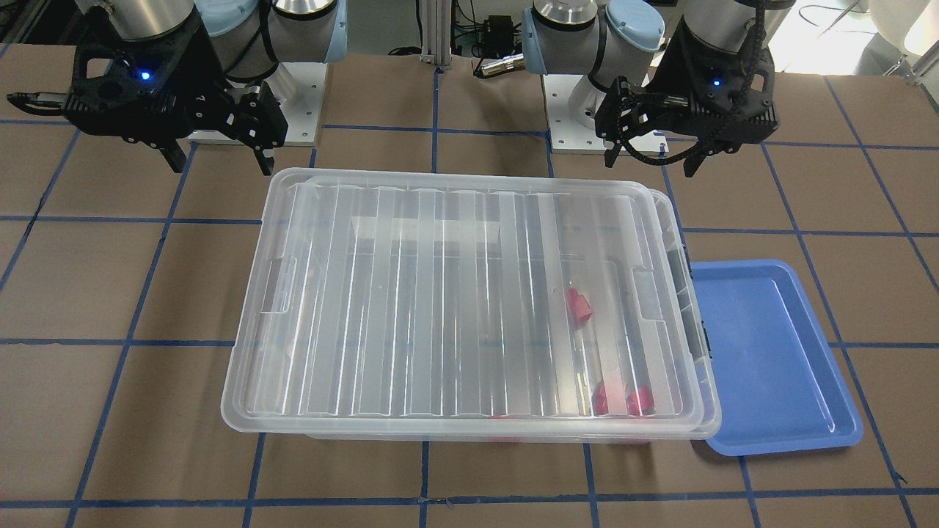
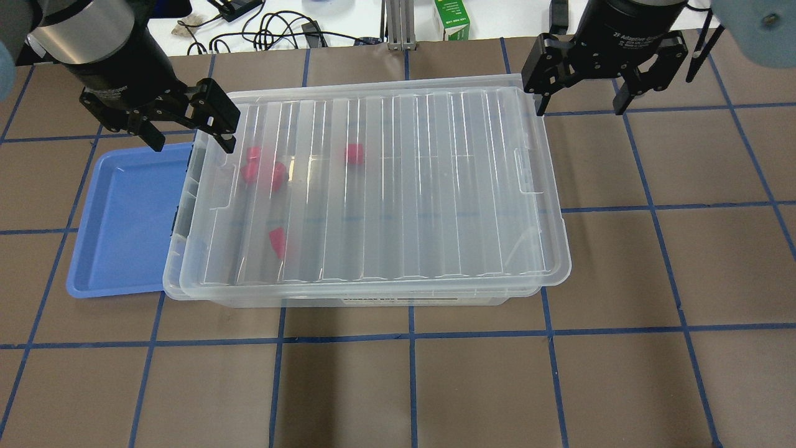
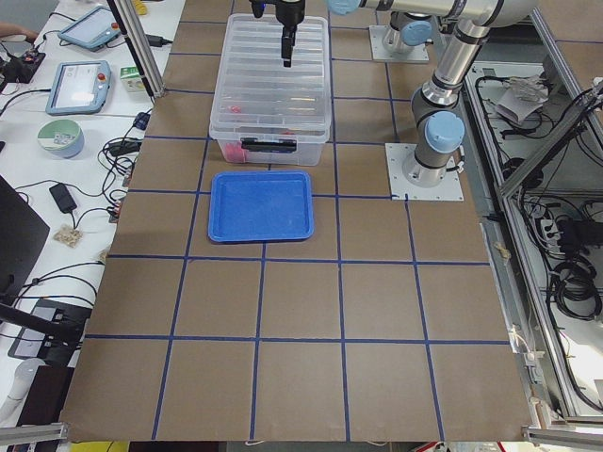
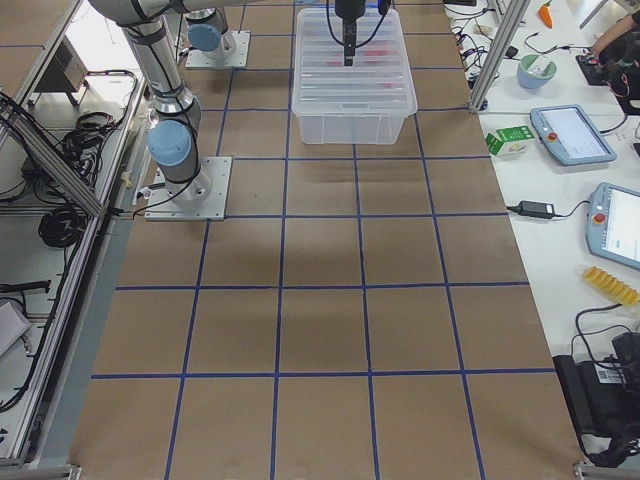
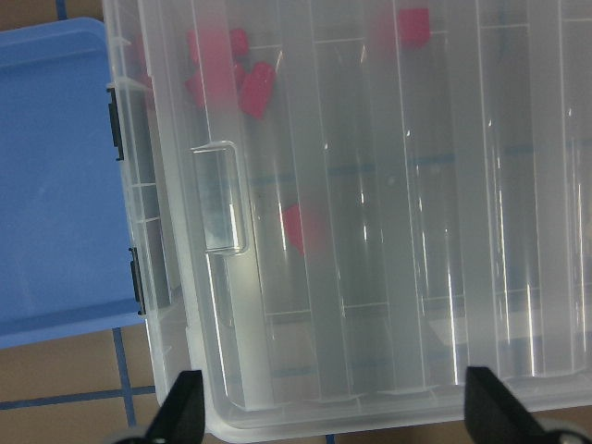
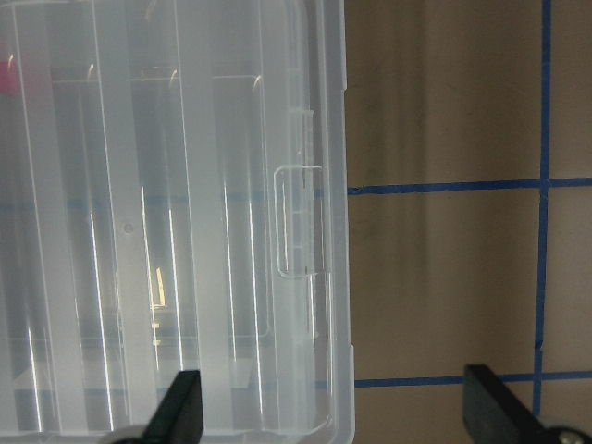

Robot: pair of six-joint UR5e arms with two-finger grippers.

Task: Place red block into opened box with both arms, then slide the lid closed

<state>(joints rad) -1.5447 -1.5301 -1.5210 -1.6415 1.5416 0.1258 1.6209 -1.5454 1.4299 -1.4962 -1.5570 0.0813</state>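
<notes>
The clear box (image 2: 423, 300) stands mid-table, and the ribbed clear lid (image 2: 404, 186) lies over nearly all of it. Only the box's clip end (image 1: 686, 264) peeks out beside the lid. Several red blocks (image 2: 278, 241) (image 1: 578, 304) (image 5: 301, 227) show through the lid near that end. My left gripper (image 2: 186, 127) (image 1: 653, 158) hangs open and empty above the middle of the lid's clip end. My right gripper (image 2: 581, 102) (image 1: 220, 158) is open and empty above the middle of the opposite end. In the right wrist view the lid's handle recess (image 6: 301, 222) lies below.
A flat blue tray (image 2: 130, 218) (image 1: 770, 352) lies against the box's clip end, with nothing in it. Brown table with blue tape lines (image 2: 410, 336) surrounds the box. Arm bases (image 1: 579, 110) stand behind it; cables and a green carton (image 2: 453, 18) lie beyond the table's edge opposite them.
</notes>
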